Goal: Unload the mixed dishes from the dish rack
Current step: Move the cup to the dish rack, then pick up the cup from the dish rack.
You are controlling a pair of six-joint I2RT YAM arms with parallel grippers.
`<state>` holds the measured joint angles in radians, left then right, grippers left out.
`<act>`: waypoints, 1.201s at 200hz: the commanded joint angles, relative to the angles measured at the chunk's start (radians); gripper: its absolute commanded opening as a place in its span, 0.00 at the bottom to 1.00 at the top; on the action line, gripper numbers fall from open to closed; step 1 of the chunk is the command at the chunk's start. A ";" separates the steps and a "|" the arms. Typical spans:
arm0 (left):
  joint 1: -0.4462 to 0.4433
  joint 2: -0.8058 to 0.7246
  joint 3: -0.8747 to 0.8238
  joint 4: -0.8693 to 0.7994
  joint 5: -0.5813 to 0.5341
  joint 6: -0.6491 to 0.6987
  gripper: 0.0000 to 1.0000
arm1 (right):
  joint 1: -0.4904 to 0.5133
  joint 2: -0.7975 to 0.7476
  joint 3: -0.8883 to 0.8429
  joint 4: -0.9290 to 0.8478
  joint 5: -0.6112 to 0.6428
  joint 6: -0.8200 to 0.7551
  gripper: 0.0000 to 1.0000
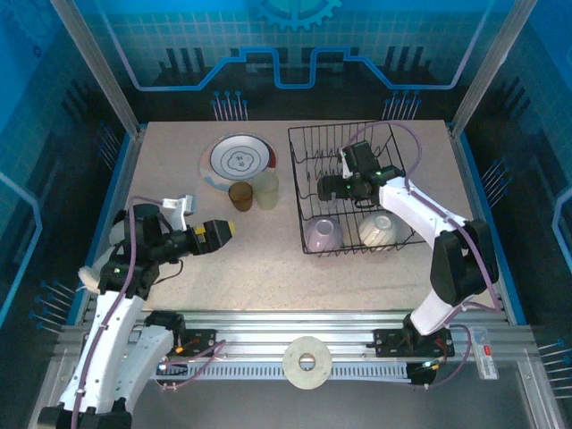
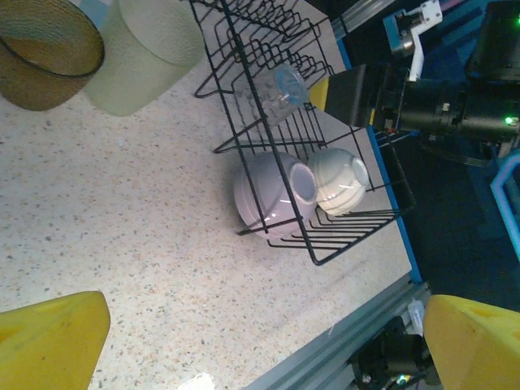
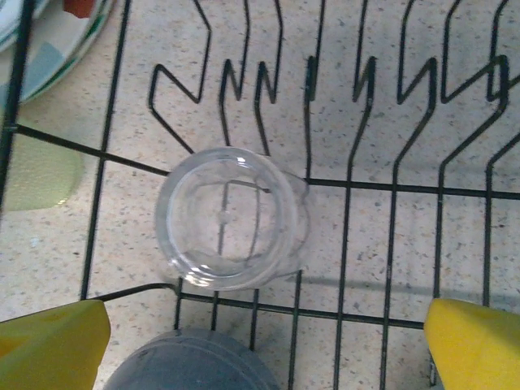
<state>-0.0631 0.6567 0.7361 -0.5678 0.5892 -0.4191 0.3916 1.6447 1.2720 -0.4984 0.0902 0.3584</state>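
The dish rack (image 1: 295, 179) is a black wire basket at the right of the table. A lavender bowl (image 1: 323, 234) and a white bowl (image 1: 378, 230) lie at its near end. My right gripper (image 1: 329, 189) hovers over the rack's middle, open. Right below it a clear glass (image 3: 231, 218) stands mouth down on the rack's wires (image 3: 349, 187), just beyond the right gripper (image 3: 264, 345) and untouched. My left gripper (image 1: 225, 230) stands open over bare table left of the rack, holding nothing. From the left gripper (image 2: 260, 349) I see both bowls (image 2: 264, 195) and the glass (image 2: 280, 91).
Left of the rack on the table are a patterned plate (image 1: 237, 161), a brown cup (image 1: 240, 195) and a pale green cup (image 1: 266, 189). A white ring (image 1: 307, 361) lies on the front rail. Bare table stretches in front of the cups.
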 commanded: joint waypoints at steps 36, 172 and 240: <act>-0.006 -0.034 -0.021 0.054 0.075 -0.016 0.99 | 0.009 0.106 0.110 -0.066 -0.071 -0.025 1.00; -0.006 -0.008 -0.020 0.043 0.063 -0.012 0.99 | 0.047 0.243 0.193 -0.089 0.020 -0.012 0.83; -0.006 -0.006 -0.021 0.040 0.057 -0.011 0.99 | 0.059 0.280 0.216 -0.101 0.033 -0.009 0.72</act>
<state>-0.0631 0.6498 0.7227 -0.5335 0.6300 -0.4202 0.4335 1.9049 1.4624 -0.5762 0.1066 0.3405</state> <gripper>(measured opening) 0.992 0.738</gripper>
